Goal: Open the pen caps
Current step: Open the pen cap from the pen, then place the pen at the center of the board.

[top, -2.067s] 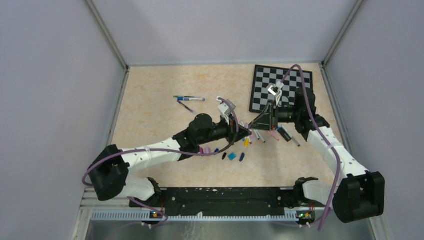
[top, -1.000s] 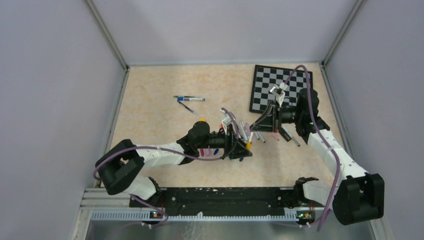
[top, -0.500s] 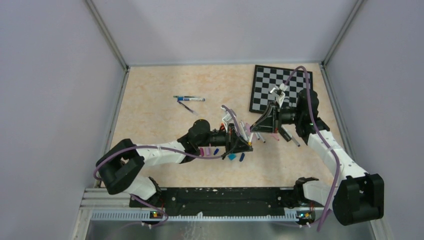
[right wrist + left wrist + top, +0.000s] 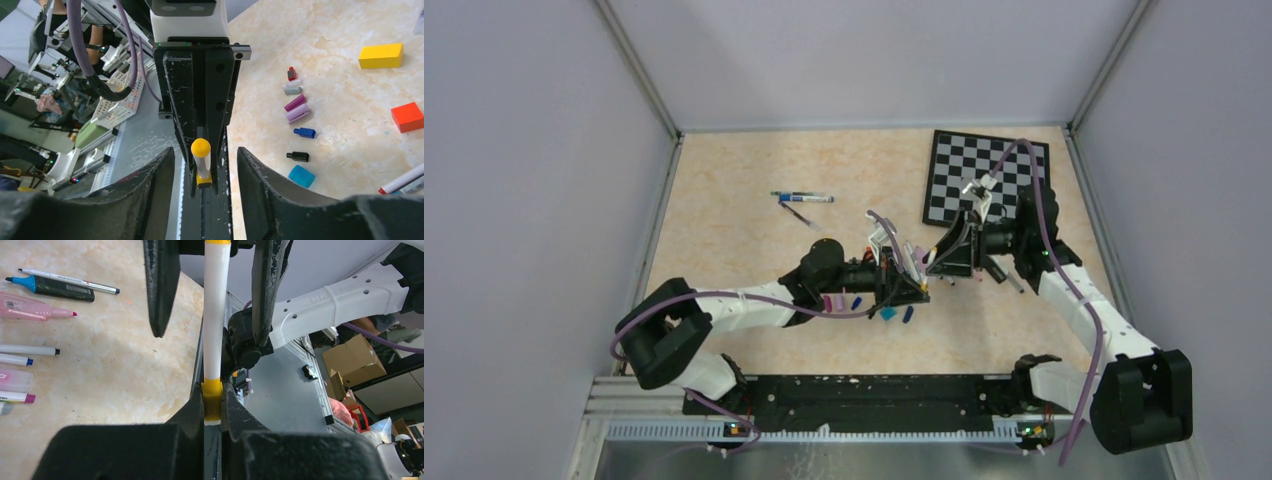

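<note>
Clearly the left end effector [image 4: 213, 397] is clamped on the yellow collar [image 4: 212, 395] at 1 end of the pen [image 4: 218, 315], which is held above the counter [image 4: 100, 370] near its middle. The right end effector [image 4: 202, 157] stands spread, its fingers either side of the barrel without touching. The pen looks light, stiff and smooth, probably slippery, so the far yellow end [image 4: 201, 146] seems the place to pinch squarely. In the left wrist view its long axis runs from 6 o'clock to 12 o'clock, pointing at the right end effector. Loose pen caps [image 4: 297, 107] lie at 3 o'clock in the right wrist view.
</note>
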You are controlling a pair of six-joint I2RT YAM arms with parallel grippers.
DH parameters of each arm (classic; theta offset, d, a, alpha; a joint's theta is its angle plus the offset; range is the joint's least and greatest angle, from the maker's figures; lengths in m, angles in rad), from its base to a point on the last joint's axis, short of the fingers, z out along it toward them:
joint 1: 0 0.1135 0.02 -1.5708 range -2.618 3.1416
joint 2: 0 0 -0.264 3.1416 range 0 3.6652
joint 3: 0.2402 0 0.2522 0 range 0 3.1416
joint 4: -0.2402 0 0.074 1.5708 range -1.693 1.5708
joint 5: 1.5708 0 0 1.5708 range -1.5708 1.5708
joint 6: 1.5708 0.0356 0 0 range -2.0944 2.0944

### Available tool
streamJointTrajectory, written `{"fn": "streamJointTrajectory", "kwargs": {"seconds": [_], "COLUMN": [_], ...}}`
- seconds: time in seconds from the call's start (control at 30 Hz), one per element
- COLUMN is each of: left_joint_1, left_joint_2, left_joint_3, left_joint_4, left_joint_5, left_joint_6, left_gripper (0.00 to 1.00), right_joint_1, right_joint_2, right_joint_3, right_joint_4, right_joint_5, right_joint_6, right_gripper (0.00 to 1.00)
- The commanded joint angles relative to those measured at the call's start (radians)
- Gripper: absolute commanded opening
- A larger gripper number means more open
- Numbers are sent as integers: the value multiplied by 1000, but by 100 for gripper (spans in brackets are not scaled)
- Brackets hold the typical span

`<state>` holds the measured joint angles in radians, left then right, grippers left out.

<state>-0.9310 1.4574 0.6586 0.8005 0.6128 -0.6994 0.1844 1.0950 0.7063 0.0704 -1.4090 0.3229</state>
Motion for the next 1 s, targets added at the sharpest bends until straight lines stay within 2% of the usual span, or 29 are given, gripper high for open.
{"fn": "streamJointTrajectory", "kwargs": {"seconds": [0.0, 0.07, 0.13, 0.17, 0.3, 0.37, 0.47, 0.57, 0.63, 0.67, 0.73, 0.87, 0.93, 0.97], "left_joint_1": [-2, -2, -2, -2, -2, -5, -15, -28, -31, -31, -31, -31, -32, -32], "left_joint_2": [-24, -16, -13, -10, -17, -29, -55, -84, -100, -111, -140, -194, -206, -202], "left_joint_3": [39, 38, 36, 34, 4, -24, -62, -97, -125, -133, -143, -115, -94, -82], "left_joint_4": [37, 34, 35, 36, 23, -1, -70, -146, -152, -152, -156, -288, -377, -411], "left_joint_5": [3, 8, 20, 33, 102, 137, 175, 176, 164, 149, 111, -20, -93, -122], "left_joint_6": [19, 19, 17, 12, -7, -7, 6, 28, 27, 26, 30, 86, 108, 113], "left_gripper": [0, 0, 0, 0, 0, 0, 0, 0, 0, 0, 0, 0, 0, 0], "right_joint_1": [25, 36, 38, 35, -77, -139, -157, -155, -156, -159, -174, -260, -285, -296], "right_joint_2": [-2, 11, 21, 28, 122, 190, 268, 302, 304, 291, 264, 214, 206, 203], "right_joint_3": [2, 9, 39, 68, 344, 505, 633, 642, 634, 626, 612, 591, 567, 545], "right_joint_4": [38, 75, 91, 86, -64, -49, 128, 399, 442, 386, 146, -542, -762, -829], "right_joint_5": [-8, -15, -33, -45, -32, -16, -1, 4, -1, 1, 12, 178, 313, 361], "right_joint_6": [9, 48, 51, 41, -41, -5, 188, 431, 468, 424, 239, -374, -649, -716], "right_gripper": [42, 29, 4, 0, 0, 0, 0, 0, 0, 0, 0, 0, 0, 0]}}
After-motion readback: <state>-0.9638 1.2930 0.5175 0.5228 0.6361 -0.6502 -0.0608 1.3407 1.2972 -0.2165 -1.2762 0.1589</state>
